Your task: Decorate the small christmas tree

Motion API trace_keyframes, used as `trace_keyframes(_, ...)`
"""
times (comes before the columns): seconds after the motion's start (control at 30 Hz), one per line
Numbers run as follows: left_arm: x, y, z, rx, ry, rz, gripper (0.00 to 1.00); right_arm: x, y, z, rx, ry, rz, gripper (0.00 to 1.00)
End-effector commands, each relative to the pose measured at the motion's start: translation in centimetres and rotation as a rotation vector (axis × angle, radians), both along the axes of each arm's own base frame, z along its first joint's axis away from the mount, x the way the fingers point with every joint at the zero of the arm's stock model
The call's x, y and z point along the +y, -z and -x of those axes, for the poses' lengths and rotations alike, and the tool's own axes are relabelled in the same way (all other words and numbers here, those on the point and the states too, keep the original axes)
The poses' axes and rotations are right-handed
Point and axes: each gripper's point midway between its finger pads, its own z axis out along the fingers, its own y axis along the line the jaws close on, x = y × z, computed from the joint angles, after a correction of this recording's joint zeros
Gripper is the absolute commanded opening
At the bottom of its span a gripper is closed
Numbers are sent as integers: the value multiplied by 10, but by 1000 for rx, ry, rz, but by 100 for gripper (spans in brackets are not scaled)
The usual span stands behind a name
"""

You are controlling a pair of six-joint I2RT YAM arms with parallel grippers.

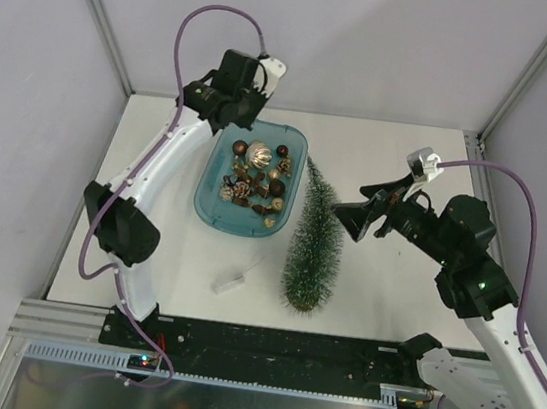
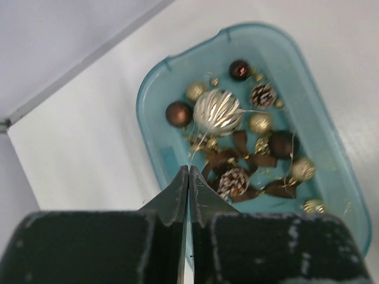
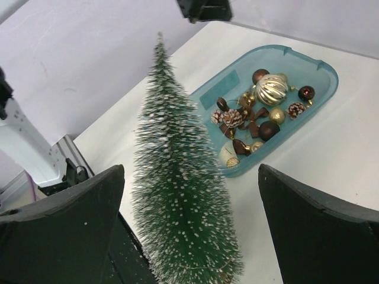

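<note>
Bristly, frost-tipped small christmas tree [image 3: 180, 201]; translucent glossy plastic tray [image 2: 323, 127]; shiny metallic ornaments [image 2: 217, 111].

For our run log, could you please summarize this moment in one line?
left gripper shut above tray | right gripper open, facing small christmas tree | ornaments in tray
</note>
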Motion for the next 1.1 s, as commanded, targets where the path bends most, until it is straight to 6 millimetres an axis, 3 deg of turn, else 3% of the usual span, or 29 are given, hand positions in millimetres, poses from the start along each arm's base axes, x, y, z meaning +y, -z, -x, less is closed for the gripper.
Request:
trace_keyframes(0.0, -55, -53, 7, -107, 82, 123, 5, 9, -15, 5, -69, -67, -40, 99)
trace_keyframes(0.13, -89, -65, 6, -130, 126, 171, 6, 17, -11, 10, -63, -120, -70, 99)
trace_keyframes(0.37, -135, -78, -20, -177, 149, 273, 7, 19, -10, 22, -69, -166, -88, 99)
trace_keyframes(0.5, -169, -81, -20, -207, 208, 300, 11, -6, -28, 23, -163, -68, -96, 99)
trace_keyframes(0.63, -203, -64, -9, -177, 282, 311, 15, -45, -57, 26, -280, 71, -122, 99)
trace_keyframes(0.77, -228, -56, 0, -138, 375, 364, 20, -76, -58, 11, -281, 215, -93, 99)
trace_keyframes(0.9, -247, -57, 9, -149, 468, 378, 27, -108, -38, -30, -200, 396, -43, 98)
trace_keyframes(1.07, -266, -57, 24, -160, 592, 370, 34, -105, -11, -72, -137, 330, -14, 90)
